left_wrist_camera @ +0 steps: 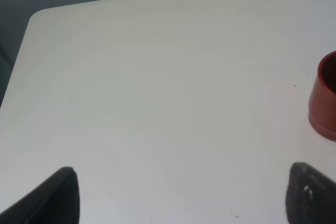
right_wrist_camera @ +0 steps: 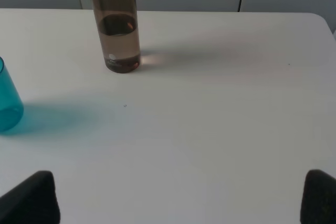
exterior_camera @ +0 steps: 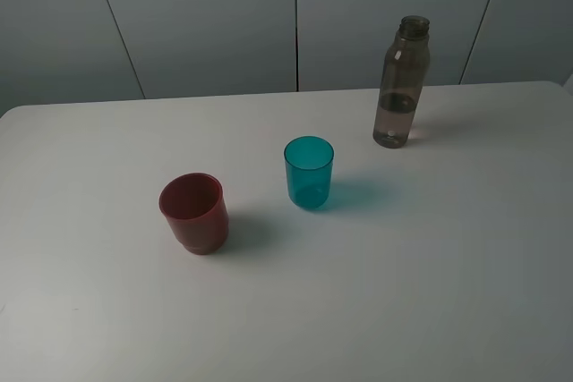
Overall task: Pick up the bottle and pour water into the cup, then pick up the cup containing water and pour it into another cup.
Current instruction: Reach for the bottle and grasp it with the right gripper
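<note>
grey wall panels [exterior_camera: 206, 24] back a pale desk [exterior_camera: 466, 292] where the right pincer [right_wrist_camera: 177, 199] gapes empty, the bottle [right_wrist_camera: 114, 35] upright well ahead of it near the far edge, the cup [right_wrist_camera: 8, 98] off to its side, so i'd drive forward over bare desk and clasp mid-body squarely; the left pincer [left_wrist_camera: 181, 195] is likewise open.

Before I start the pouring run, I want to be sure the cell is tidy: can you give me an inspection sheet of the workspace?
Surface: white table, no spills seen.
Job's things: bottle upright at far right, partly filled; teal cup upright mid-table; red cup upright left of it, nearer the camera; all apart.
Clutter: nothing seen.
Grippers: left gripper and right gripper open, empty, above the table.
Cables: nothing seen.
Surroundings: grey panelled wall behind the table.
</note>
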Action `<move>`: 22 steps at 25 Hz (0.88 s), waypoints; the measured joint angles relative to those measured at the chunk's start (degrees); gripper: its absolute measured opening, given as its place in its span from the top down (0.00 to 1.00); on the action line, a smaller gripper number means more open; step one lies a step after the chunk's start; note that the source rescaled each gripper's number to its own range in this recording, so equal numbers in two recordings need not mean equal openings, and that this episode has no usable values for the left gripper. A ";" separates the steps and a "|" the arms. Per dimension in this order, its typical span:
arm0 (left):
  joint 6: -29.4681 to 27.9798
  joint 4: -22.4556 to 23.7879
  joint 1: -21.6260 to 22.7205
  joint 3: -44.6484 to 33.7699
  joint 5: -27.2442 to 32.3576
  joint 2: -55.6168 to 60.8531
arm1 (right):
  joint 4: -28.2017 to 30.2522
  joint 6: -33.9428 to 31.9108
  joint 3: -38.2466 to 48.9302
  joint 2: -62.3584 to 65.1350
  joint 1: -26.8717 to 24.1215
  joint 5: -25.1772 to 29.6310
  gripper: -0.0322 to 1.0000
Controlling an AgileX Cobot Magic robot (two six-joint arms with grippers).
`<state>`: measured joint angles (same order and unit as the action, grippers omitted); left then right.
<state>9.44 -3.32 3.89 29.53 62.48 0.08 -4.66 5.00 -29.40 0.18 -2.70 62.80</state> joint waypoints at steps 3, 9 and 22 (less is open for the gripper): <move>0.00 0.00 0.00 0.00 0.00 0.00 | 0.00 0.00 0.00 0.00 0.00 0.00 0.00; 0.00 0.00 0.00 0.00 0.00 0.00 | 0.00 0.00 0.00 0.00 0.00 0.00 0.00; 0.00 0.00 0.00 0.00 0.00 0.00 | 0.00 0.00 0.00 0.00 0.00 0.00 0.00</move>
<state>9.44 -3.32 3.89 29.53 62.48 0.08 -4.66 5.00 -29.40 0.18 -2.70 62.80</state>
